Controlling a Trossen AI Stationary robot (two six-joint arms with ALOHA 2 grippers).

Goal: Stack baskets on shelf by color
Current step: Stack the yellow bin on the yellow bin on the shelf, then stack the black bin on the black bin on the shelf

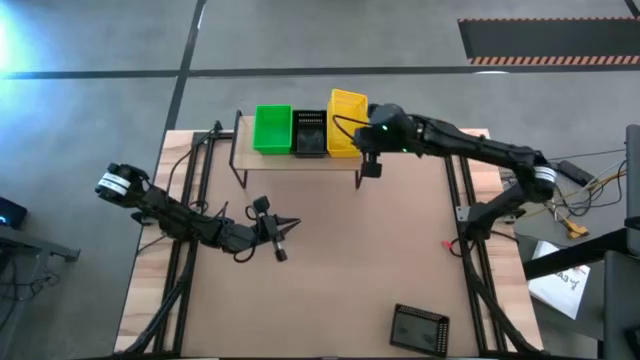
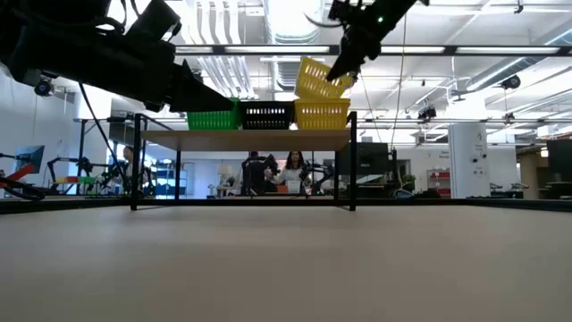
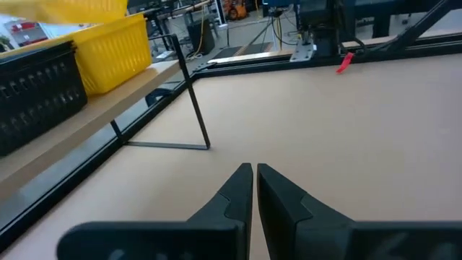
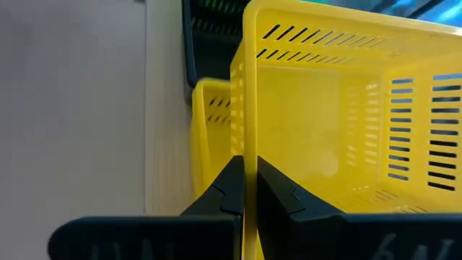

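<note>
a: why's the yellow basket [image 2: 315,79] tilted over the shelf [image 2: 241,136]?

b: right gripper [image 4: 244,189] is pinching its rim, lowering it onto the other yellow one. left gripper [image 3: 253,189] idles closed, empty.

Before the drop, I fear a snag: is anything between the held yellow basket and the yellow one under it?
Nothing visible. The right gripper holds the tilted yellow basket just above the yellow stack on the shelf.
</note>
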